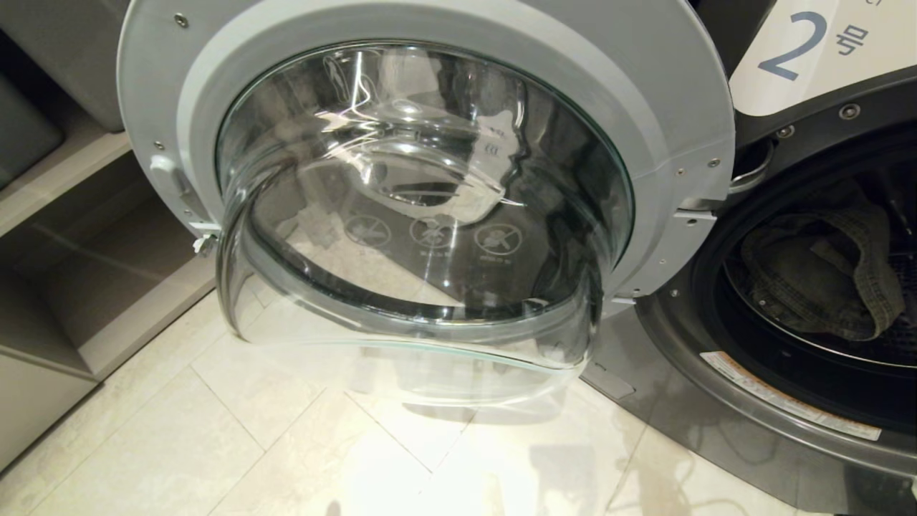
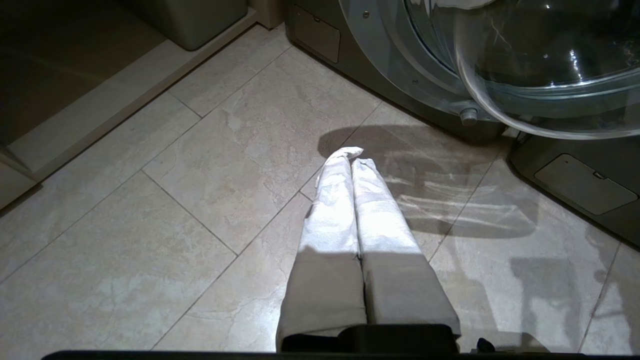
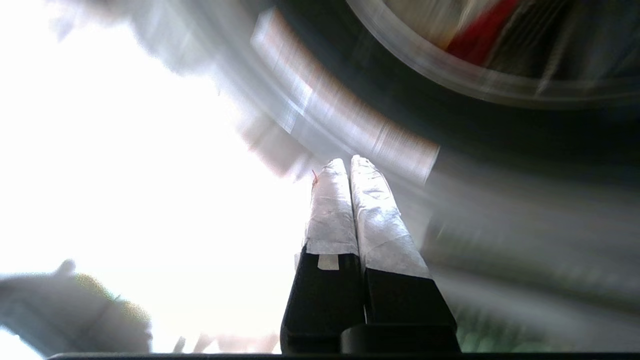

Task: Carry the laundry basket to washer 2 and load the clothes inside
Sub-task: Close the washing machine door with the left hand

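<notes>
washer 2 (image 1: pixel 809 93) stands with its door (image 1: pixel 423 193) swung open and a grey-green garment (image 1: pixel 824 276) in the drum. left gripper (image 2: pixel 351 156) and right gripper (image 3: pixel 344 165) are both pressed together, empty.

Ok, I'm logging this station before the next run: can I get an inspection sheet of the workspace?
Surface: pale tiled floor, glare patches.
Job's things: washer 2 with its door swung open; a grey-green denim piece lies in the drum; something red shows in the drum in the right wrist view; laundry basket not seen.
Clutter: nothing seen.
Grippers: left claw shut, empty, above the floor; right claw shut, empty, near the drum opening.
Cables: nothing seen.
Surroundings: pale shelving beside the washer.
</notes>
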